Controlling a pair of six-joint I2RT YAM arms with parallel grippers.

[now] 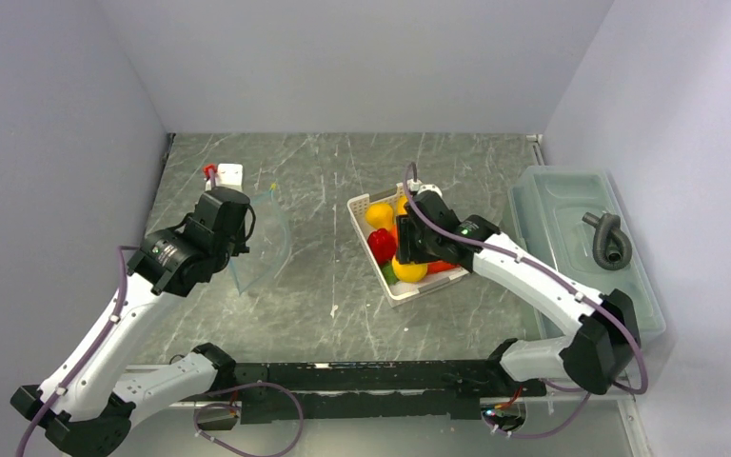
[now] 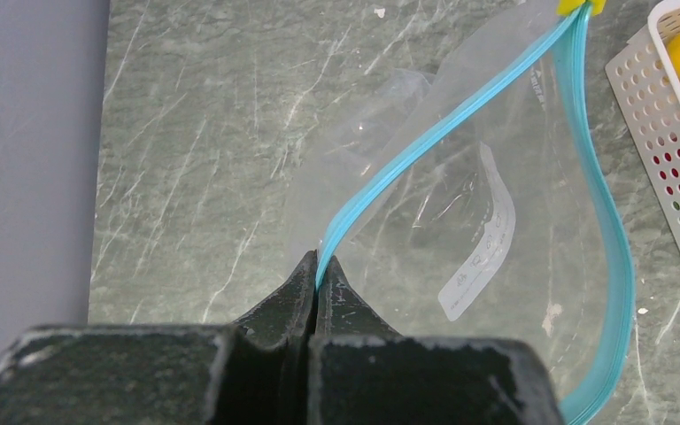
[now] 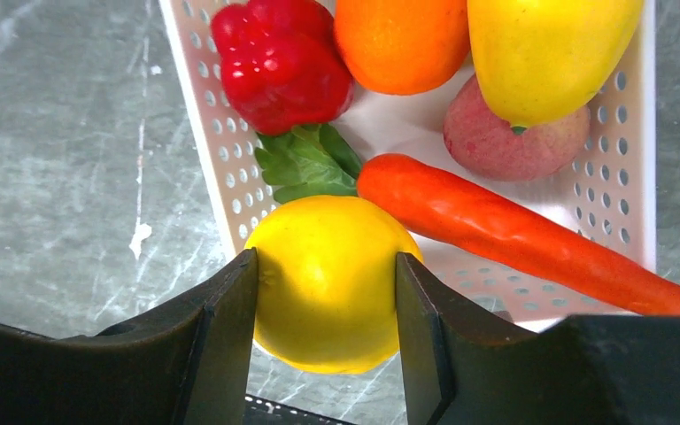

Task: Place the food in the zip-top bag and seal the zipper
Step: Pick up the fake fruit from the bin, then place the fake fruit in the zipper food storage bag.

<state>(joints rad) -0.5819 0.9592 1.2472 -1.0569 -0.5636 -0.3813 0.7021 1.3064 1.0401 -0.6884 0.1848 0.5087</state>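
My left gripper is shut on the teal-blue zipper of the clear zip-top bag, whose mouth gapes open toward the basket; it also shows in the top view with the bag. My right gripper is shut on the yellow lemon at the near edge of the white perforated basket. In the basket lie a red pepper, an orange, a yellow piece, a carrot and a pinkish fruit.
The basket stands mid-table, right of the bag. A large translucent lidded bin with a grey hook-shaped part on it stands at the right wall. The small white piece at the back left is part of my left arm.
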